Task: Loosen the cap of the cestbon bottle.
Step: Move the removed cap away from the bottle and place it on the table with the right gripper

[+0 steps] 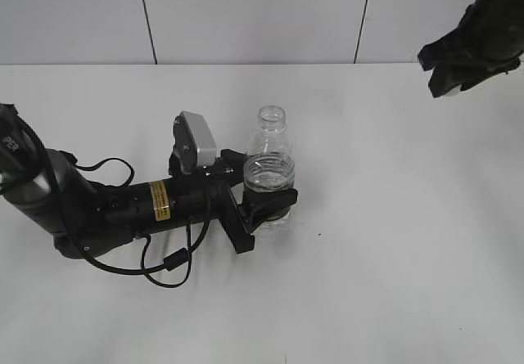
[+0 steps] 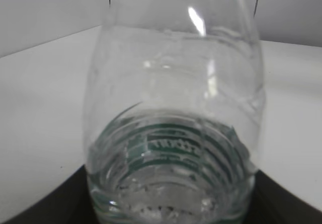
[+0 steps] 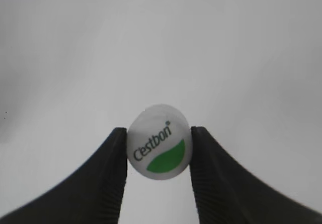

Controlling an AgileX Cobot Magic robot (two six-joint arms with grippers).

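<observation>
Your right gripper (image 3: 158, 153) is clamped on the cap (image 3: 159, 142), one dark finger (image 3: 113, 176) pressed against each side, its green mark and "Cestbon" print facing the wrist camera. In the exterior view that gripper (image 1: 449, 86) hangs high at the far right, well apart from the cestbon bottle (image 1: 268, 168). Your left gripper (image 1: 266, 204) grips the bottle around its lower body; it stands upright on the white table (image 1: 393, 241), mouth uncapped, near the middle.

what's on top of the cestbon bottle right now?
Nothing: the cestbon bottle has a bare, open neck. The cap sits pinched in the right gripper, away from it. The left gripper covers the bottle's lower part.
</observation>
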